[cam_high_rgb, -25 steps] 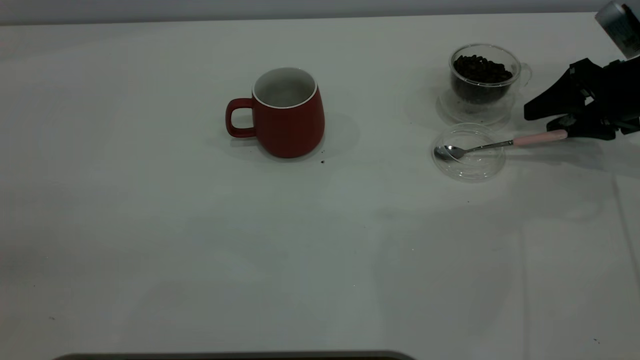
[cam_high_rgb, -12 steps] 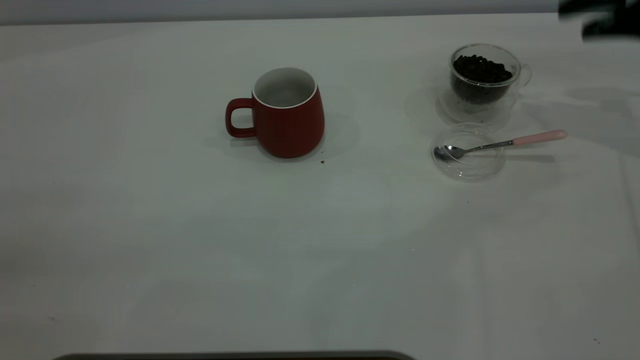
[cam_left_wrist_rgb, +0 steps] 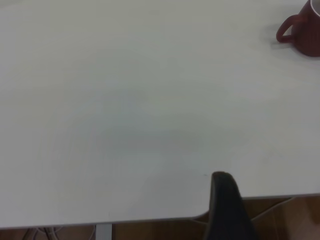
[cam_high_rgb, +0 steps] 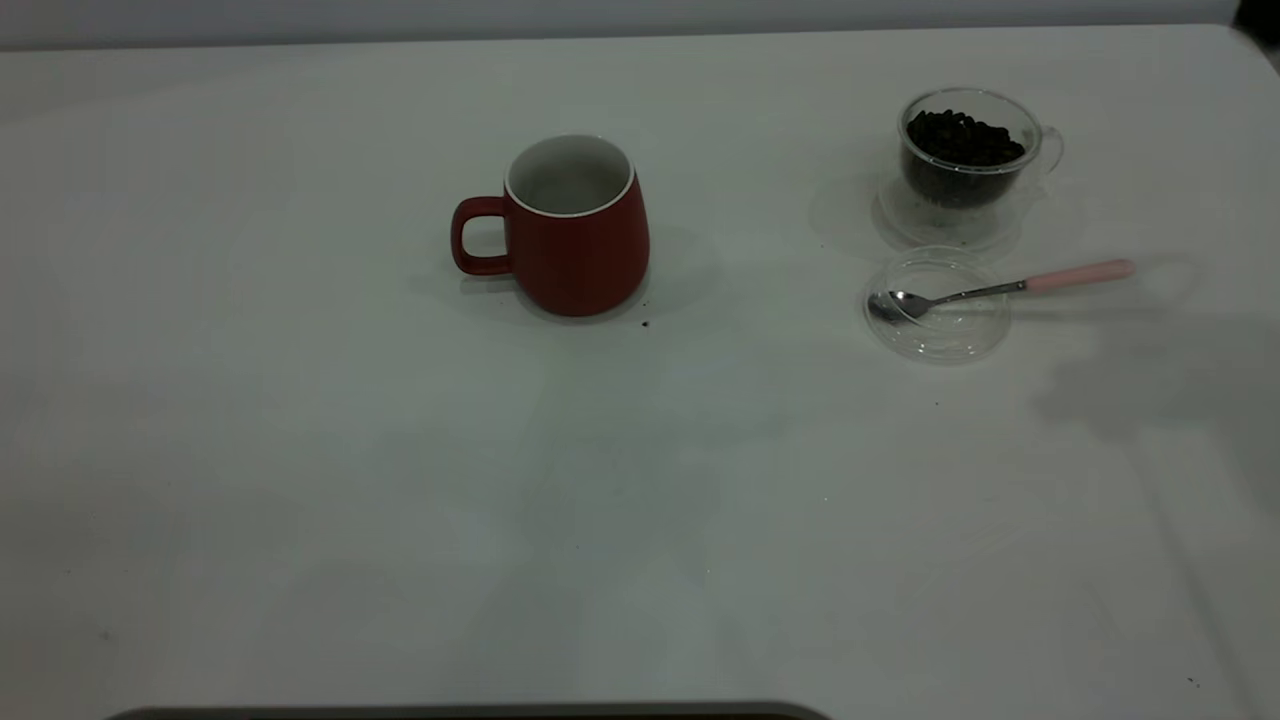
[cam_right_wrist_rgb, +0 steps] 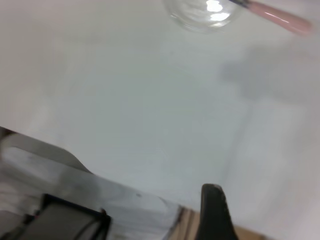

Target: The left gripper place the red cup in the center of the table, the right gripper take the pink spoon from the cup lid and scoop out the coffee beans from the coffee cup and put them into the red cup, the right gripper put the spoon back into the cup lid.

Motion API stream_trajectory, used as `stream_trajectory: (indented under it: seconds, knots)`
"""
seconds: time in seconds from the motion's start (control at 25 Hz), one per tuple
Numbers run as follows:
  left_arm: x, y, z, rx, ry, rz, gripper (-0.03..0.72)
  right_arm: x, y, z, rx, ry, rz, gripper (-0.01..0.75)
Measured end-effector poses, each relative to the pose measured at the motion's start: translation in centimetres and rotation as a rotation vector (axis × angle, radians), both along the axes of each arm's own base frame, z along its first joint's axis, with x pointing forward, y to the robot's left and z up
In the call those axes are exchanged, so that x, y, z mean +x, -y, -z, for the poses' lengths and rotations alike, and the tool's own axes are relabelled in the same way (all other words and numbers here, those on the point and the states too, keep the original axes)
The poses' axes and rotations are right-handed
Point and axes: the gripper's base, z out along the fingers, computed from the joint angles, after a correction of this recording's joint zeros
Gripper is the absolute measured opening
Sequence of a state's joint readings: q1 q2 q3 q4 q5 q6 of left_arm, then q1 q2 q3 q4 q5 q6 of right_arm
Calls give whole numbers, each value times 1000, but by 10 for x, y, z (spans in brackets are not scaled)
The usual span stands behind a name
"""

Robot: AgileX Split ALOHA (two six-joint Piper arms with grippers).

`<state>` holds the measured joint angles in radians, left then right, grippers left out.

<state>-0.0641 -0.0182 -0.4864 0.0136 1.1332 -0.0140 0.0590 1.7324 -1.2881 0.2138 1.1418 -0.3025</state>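
Observation:
The red cup (cam_high_rgb: pixel 575 228) stands upright near the table's middle, handle to the left; it also shows far off in the left wrist view (cam_left_wrist_rgb: pixel 304 31). The glass coffee cup (cam_high_rgb: pixel 965 160) full of dark coffee beans (cam_high_rgb: pixel 962 137) stands at the back right. In front of it lies the clear cup lid (cam_high_rgb: pixel 937 305), with the pink spoon (cam_high_rgb: pixel 1005 287) resting bowl-down in it and its pink handle sticking out to the right. Lid (cam_right_wrist_rgb: pixel 204 12) and spoon handle (cam_right_wrist_rgb: pixel 280 16) appear in the right wrist view. My left gripper (cam_left_wrist_rgb: pixel 225 200) hangs over the table's edge, and my right gripper (cam_right_wrist_rgb: pixel 214 210) is likewise back at an edge.
A stray dark bean (cam_high_rgb: pixel 645 323) lies beside the red cup's base. White table (cam_high_rgb: pixel 400 500) stretches wide in front. A dark strip (cam_high_rgb: pixel 470 712) runs along the near edge. Grey gear (cam_right_wrist_rgb: pixel 60 220) sits beyond the table edge in the right wrist view.
The right arm, which was at the spoon's pink handle, has lifted away and left the exterior view at the upper right. The spoon stays lying in the lid.

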Motion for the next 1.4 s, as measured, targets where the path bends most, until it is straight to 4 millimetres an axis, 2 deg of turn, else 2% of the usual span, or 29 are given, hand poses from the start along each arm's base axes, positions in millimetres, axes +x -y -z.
stream_trajectory:
  seconds: [0.12, 0.24, 0.44, 0.6, 0.76, 0.92, 1.16, 1.4]
  knots:
    - [0, 0, 0, 0, 0, 0, 505, -33, -20, -30, 8, 32, -27, 561]
    - [0, 0, 0, 0, 0, 0, 505, -77, -17, -32, 10, 15, 3, 561]
    - [0, 0, 0, 0, 0, 0, 505, -149, -3, 5, -23, -7, 68, 561]
    - [0, 0, 0, 0, 0, 0, 505, -189, 5, 23, -48, -12, 105, 561]
    - [0, 0, 0, 0, 0, 0, 505, -216, 13, 26, -86, 37, 93, 561]
    - [0, 0, 0, -1, 0, -1, 505, -232, 18, 12, -71, 178, 124, 561]
    - [0, 0, 0, -2, 0, -1, 505, -259, 33, -8, -61, 393, 284, 560]
    - [0, 0, 0, -2, 0, -1, 505, -293, 34, -22, -54, 628, 349, 560]
